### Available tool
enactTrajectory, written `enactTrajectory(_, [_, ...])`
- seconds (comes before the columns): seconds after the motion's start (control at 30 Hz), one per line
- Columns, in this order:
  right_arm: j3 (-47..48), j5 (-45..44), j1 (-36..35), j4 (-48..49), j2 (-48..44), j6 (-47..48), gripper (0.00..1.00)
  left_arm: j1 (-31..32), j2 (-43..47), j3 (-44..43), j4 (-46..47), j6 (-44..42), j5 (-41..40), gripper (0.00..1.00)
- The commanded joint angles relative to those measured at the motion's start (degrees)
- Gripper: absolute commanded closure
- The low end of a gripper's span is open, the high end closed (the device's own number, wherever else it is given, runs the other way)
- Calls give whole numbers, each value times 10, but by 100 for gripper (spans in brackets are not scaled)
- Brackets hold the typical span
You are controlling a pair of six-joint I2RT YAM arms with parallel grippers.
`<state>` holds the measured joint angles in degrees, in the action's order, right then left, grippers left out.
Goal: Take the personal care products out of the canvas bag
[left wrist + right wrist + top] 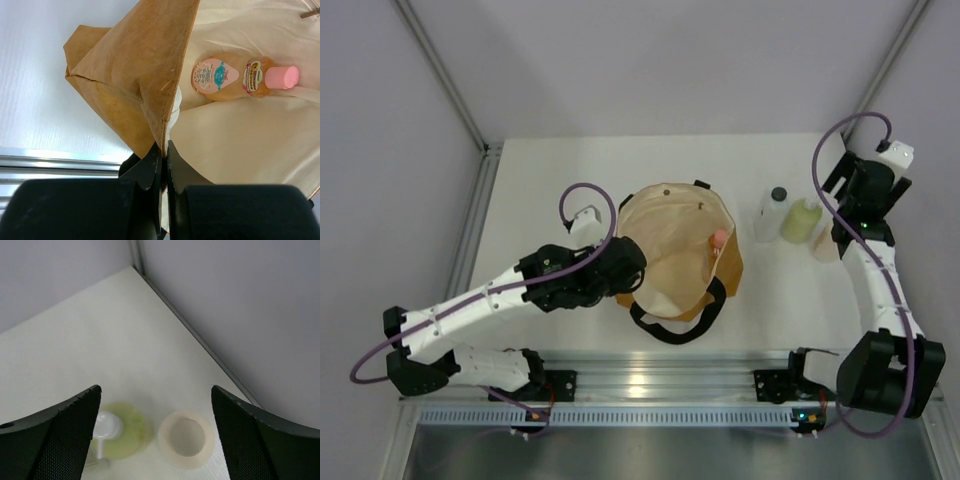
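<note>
The tan canvas bag [672, 262] lies open in the middle of the table. My left gripper [632, 272] is shut on its left rim, seen close in the left wrist view [164, 150]. The slim orange bottle with pink cap [240, 77] lies inside on the cream lining; its cap shows from above [718, 238]. The whitish dark-capped bottle [772, 215], the yellow-green bottle [802, 219] and the beige wide-topped bottle [825, 243] stand right of the bag. My right gripper [156, 405] is open, above the yellow-green bottle [120, 430] and the beige one [186, 438].
One of the bag's black loop handles [672, 325] lies toward the near edge. A metal rail [650, 385] runs along the table front. Grey walls meet at the far right corner [137, 262].
</note>
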<state>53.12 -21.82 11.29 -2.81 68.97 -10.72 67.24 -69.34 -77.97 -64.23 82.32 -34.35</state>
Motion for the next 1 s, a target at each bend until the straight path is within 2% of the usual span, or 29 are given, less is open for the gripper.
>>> enactTrajectory(0.0, [78, 26, -49, -96, -46, -11, 12, 2, -4, -28, 7, -26, -17, 100])
enactTrajectory(0.13, [137, 156, -149, -152, -81, -18, 17, 2, -11, -33, 7, -34, -17, 100])
enactTrajectory(0.17, [150, 179, -200, -163, -84, -24, 21, 3, -12, -33, 7, -36, -16, 100])
enactTrajectory(0.23, [190, 211, -259, -204, -83, -30, 24, 3, -18, -34, 8, -38, -12, 100])
enactTrajectory(0.27, [205, 211, -321, -218, -83, -33, 28, 3, -20, -36, 8, -41, -12, 100])
enactTrajectory(0.33, [229, 186, -383, -248, -88, -42, 32, 3, -31, -38, 10, -47, -6, 100])
enactTrajectory(0.37, [234, 182, -436, -252, -95, -51, 36, 3, -35, -41, 13, -50, -5, 100])
enactTrajectory(0.5, [290, 145, -548, -343, -72, -76, 46, 3, -49, -45, 29, -62, 7, 100])
enactTrajectory(0.53, [297, 131, -596, -364, -63, -83, 47, 3, -53, -46, 31, -66, 9, 100])
enactTrajectory(0.67, [315, 70, -661, -438, -27, -103, 48, 3, -55, -56, 36, -68, 0, 100])
enactTrajectory(0.87, [356, 51, -673, -524, 35, -132, 50, 3, -40, -61, 39, -67, -19, 100])
enactTrajectory(0.97, [389, 0, -674, -589, 73, -149, 50, 3, -33, -65, 40, -66, -22, 100])
